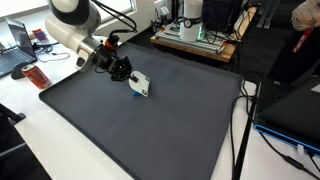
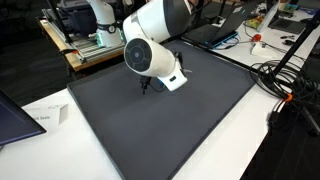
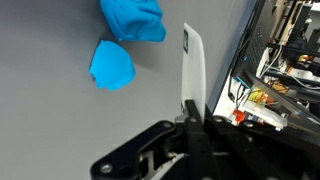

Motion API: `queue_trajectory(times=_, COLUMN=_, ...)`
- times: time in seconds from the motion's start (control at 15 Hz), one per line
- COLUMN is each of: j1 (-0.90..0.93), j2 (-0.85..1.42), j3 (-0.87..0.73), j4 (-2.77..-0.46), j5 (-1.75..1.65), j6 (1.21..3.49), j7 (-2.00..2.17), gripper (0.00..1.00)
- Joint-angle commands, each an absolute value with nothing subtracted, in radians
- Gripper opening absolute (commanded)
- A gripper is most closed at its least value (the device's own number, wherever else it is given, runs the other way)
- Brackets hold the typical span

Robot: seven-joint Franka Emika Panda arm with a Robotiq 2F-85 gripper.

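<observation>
My gripper (image 3: 192, 108) is shut on a thin white flat piece (image 3: 193, 65), which sticks out past the fingertips and shows edge-on in the wrist view. Two blue crumpled lumps, one (image 3: 132, 18) and a smaller one (image 3: 111, 66), lie on the grey mat (image 3: 50, 90) just left of the piece. In an exterior view the gripper (image 1: 126, 75) holds the white piece (image 1: 141, 85) low over the mat's far left part, with a bit of blue (image 1: 135, 93) under it. In the opposite exterior view the arm's white joint (image 2: 150, 45) hides most of the gripper, and the white piece (image 2: 176, 80) shows beside it.
The dark grey mat (image 1: 150, 130) covers most of the white table. A laptop (image 1: 18, 50) and a red item (image 1: 30, 75) sit beyond its left edge. An electronics rack (image 1: 195, 35) stands at the back, and cables (image 2: 285, 80) run along the table's side.
</observation>
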State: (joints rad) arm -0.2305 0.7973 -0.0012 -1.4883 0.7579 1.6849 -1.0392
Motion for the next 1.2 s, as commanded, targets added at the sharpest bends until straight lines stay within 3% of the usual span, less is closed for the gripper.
queue_trajectory(times=0.0, j1=-0.223, j2=0.710, j3=-0.013, j4=-1.558, j5=0.700, j6=1.723, j7=-0.996, gripper=0.01)
queue_trajectory(times=1.13, j1=-0.151, j2=0.485, j3=-0.013, j4=-1.776, j5=0.419, j6=2.080, j7=-0.550, gripper=0.01)
